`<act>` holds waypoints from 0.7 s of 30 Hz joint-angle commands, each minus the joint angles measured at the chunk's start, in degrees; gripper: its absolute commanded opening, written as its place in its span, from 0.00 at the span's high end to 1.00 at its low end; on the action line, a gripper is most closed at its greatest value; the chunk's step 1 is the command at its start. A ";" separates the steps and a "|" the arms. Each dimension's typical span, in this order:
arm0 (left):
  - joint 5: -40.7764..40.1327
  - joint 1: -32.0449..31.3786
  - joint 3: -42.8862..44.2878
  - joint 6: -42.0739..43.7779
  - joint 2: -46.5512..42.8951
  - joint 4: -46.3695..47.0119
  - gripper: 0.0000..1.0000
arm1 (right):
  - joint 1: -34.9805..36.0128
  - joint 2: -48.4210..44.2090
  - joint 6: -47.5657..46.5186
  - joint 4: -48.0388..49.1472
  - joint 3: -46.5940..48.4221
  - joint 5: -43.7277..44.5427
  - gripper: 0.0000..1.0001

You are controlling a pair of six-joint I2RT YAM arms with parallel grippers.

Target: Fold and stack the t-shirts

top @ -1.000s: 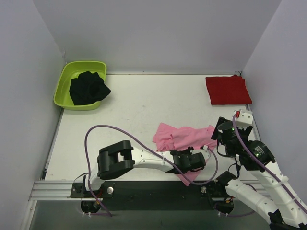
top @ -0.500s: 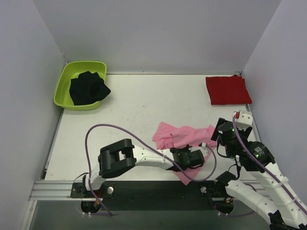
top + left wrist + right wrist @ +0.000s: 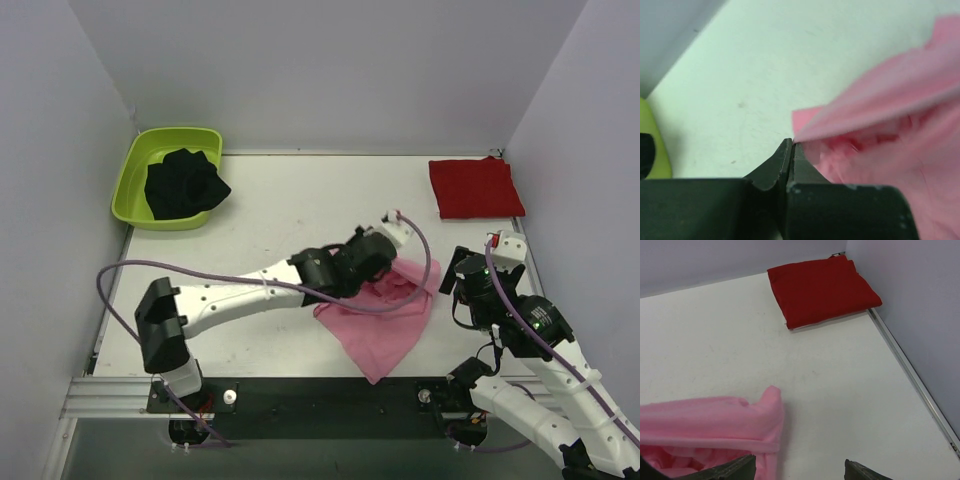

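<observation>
The left hand (image 3: 791, 148) is clenched on an edge of the light pink t-shirt (image 3: 385, 325): in the left wrist view its 2 black fingers (image 3: 771, 167) meet tip to tip with a fold of pink cloth caught at the tips. From above, the left arm reaches across the table (image 3: 270, 200) towards the right, and its wrist sits over the far part of the shirt. The pink cloth spreads from there towards the near edge in a rough triangle. It is bunched and rumpled under the wrist and flatter lower down, with a point near the table's front edge.

The right hand (image 3: 797, 471) is released, with its 2 fingertips wide apart at the bottom of the right wrist view. The pink shirt's right end lies just beside its left fingertip (image 3: 727, 469). The frame edge cuts off the view, so I cannot tell if the cloth touches the finger. From above, this hand hangs just beside the shirt's right edge.

The deep red t-shirt (image 3: 474, 187) lies folded into a neat rectangle in the far right corner of the table, well apart from the pink one. A lime green tub (image 3: 135, 165) stands at the far left corner with a dark cloth (image 3: 183, 183) heaped inside it.
</observation>
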 commanded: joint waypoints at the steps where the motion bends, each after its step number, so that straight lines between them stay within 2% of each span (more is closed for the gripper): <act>1: -0.19 10.05 6.79 3.01 -6.19 -4.85 1.00 | -0.29 0.81 -0.24 0.76 -0.25 -0.60 0.31; 2: 0.78 14.86 8.80 3.01 -6.54 -6.52 1.00 | -0.21 1.07 -0.24 0.85 -0.34 -1.12 0.31; 4: 3.32 20.16 10.39 3.62 -6.63 -7.58 1.00 | -0.21 1.77 -0.15 1.29 -0.60 -1.65 0.31; 5: 4.21 25.40 11.36 3.71 -6.37 -9.16 1.00 | -0.21 1.78 -0.15 1.55 -0.69 -2.09 0.31; 8: 4.48 32.89 13.91 3.63 -7.23 -9.70 1.00 | -0.21 2.30 -0.33 2.52 -1.13 -3.24 0.31; 10: 8.76 35.46 16.19 1.01 -9.17 -10.40 1.00 | -0.29 2.83 -0.42 3.40 -1.66 -4.64 0.31; 13: 7.66 37.05 21.09 0.38 -11.55 -12.50 1.00 | -0.21 4.23 -0.50 5.59 -2.97 -7.53 0.32; 15: 7.39 37.49 24.19 -0.67 -11.11 -17.95 1.00 | -0.21 5.81 -1.47 8.65 -3.94 -10.60 0.32; 16: 6.95 37.50 24.90 -2.07 -11.20 -19.27 1.00 | -0.29 8.61 -1.91 9.81 -4.12 -15.58 0.32; 18: 7.73 37.50 23.94 -3.75 -12.16 -22.00 1.00 | 0.40 12.04 -2.18 13.66 -4.47 -20.09 0.32; 21: 11.77 37.32 16.75 -6.13 -16.11 -19.03 1.00 | 2.25 18.11 -1.82 18.93 -4.38 -25.28 0.33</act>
